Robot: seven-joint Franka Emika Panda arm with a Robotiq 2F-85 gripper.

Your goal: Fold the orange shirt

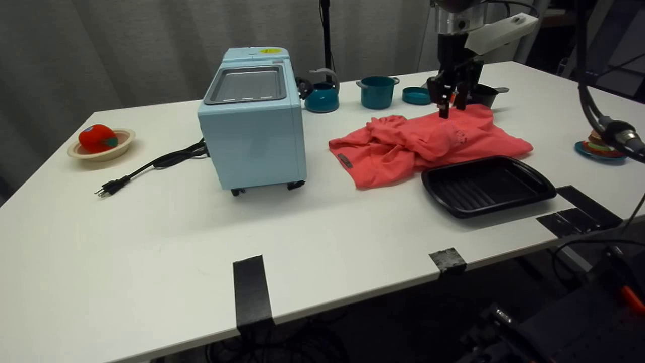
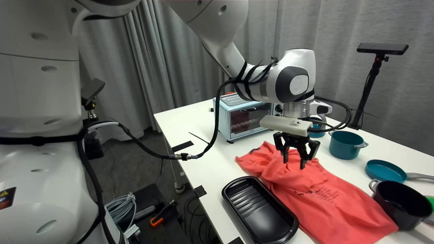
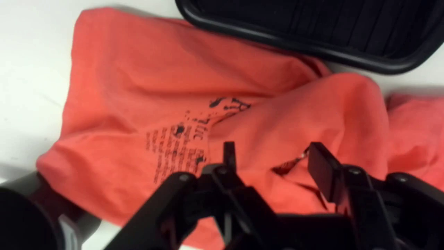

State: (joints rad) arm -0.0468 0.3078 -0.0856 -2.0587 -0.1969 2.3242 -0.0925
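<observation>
In an exterior view, the shirt [image 1: 438,143] lies on the table [image 1: 327,227], to the right of the oven [image 1: 252,141], and the tray [image 1: 484,186] sits at its near right side. Its long axis runs from left to right: the left half is bunched, with a dark patch [image 1: 345,160] near its tip; the right half is flatter. The gripper [image 1: 451,111] hangs over it, turned downward.

In an exterior view, the black pot [image 2: 401,206] stands just beside the near right corner of the shirt, perhaps touching, and the tray follows its left side. Here the same axis goes from far left, toward the oven, to near right. I judge that pot and tray are not placed for the folding and may obstruct it.

In the wrist view, the fingers [image 3: 322,173] are spread apart, with nothing pinched between. They point down at the loose fold [image 3: 312,114] beside the print [image 3: 177,149], I suppose because a raised fold is easier to take than flat cloth. The shirt's flat end points to the left, the crumpled end to the right. The tray's rim is against the cloth or a little over it, I cannot tell which.
</observation>
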